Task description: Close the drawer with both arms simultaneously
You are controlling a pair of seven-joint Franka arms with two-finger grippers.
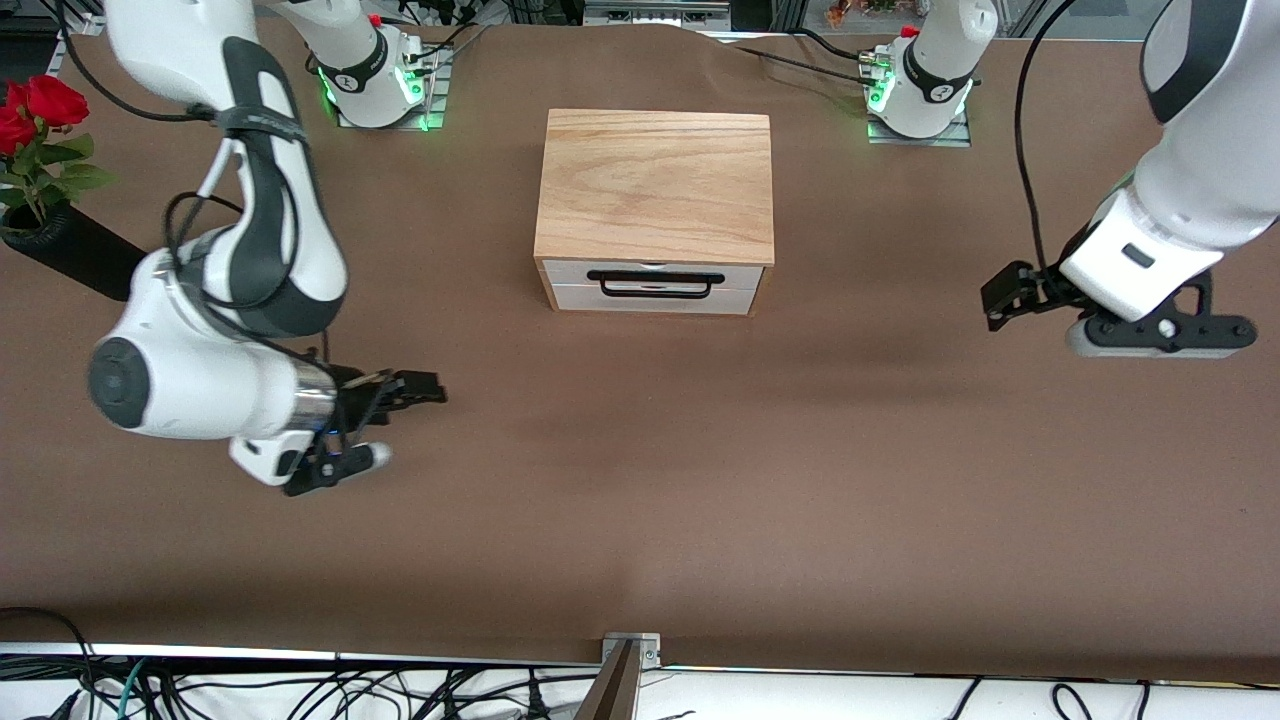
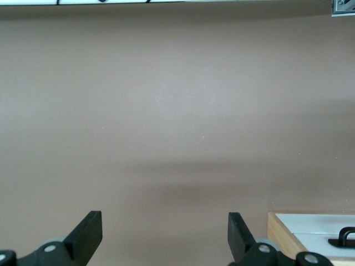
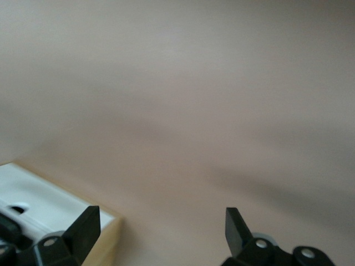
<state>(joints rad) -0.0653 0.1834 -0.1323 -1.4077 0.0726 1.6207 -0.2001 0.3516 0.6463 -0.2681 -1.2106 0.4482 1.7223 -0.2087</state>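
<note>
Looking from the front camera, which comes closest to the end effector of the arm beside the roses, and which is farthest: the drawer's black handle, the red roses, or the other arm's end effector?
From the right end effector, front view:
1. Black wire bar handle on the drawer's white front panel, mid-table.
2. Red roses in a black vase, at the right arm's end of the table; clearly farther than the handle.
3. Left end effector, over the left arm's end of the table.

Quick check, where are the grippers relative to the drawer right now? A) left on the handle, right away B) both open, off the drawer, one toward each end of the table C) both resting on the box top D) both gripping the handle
B: the left gripper and right gripper are open over bare table, clear of the drawer and its handle.
</note>
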